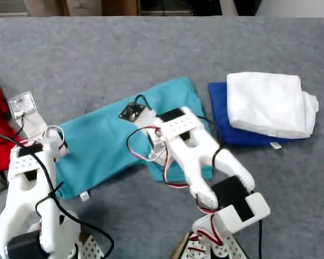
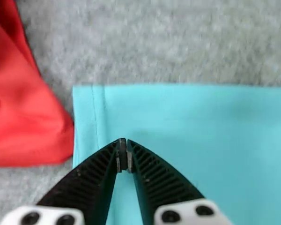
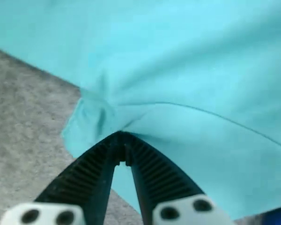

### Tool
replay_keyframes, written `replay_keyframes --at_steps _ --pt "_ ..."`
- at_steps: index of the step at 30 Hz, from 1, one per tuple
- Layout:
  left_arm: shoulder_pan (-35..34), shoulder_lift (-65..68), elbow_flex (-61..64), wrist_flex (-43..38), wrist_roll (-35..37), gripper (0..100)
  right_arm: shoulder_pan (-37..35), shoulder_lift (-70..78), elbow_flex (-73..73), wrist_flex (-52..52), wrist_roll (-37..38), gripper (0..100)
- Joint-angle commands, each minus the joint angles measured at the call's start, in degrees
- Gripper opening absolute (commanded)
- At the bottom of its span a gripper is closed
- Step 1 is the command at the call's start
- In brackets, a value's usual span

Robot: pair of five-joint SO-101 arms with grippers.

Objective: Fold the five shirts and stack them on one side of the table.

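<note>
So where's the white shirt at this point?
High view: the folded white shirt lies atop the blue shirt on the right side of the table, beside the teal shirt.

Recorded white printed arms, black servos, red-white-black cables; black ribbed fingers, dark screws in white mounts.

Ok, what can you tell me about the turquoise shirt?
The turquoise shirt is soft, smooth cloth, folded into a long strip lying flat and slanted across the grey table. A stitched hem runs along one end, next to the red shirt. The left tool is shut with its tips on that end; the right tool pinches near the other end, bunching the cloth.
</note>
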State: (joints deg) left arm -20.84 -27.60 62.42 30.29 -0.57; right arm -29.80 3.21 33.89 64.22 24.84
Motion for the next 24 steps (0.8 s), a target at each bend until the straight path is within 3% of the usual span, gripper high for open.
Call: replay_keyframes --at_steps 1,4,12,19,24 --pt "0.26 5.58 -3.96 -5.19 -0.18 2 -2.59 -0.04 0.84 -0.88 0.09 0.4" --pt "-0.62 13.58 -9.23 -4.75 -0.18 2 -2.86 -0.04 1.27 -0.88 0.09 0.4" --pt "-6.24 30.55 -29.36 5.98 2.11 2 -2.59 -2.07 1.01 -0.35 0.00 0.4" --pt "-6.33 31.96 -32.09 6.59 2.29 2 -2.33 -16.48 0.84 4.40 0.35 0.4" --pt "-6.24 31.78 -32.35 6.68 2.20 2 2.24 -25.27 0.22 5.10 0.53 0.5"
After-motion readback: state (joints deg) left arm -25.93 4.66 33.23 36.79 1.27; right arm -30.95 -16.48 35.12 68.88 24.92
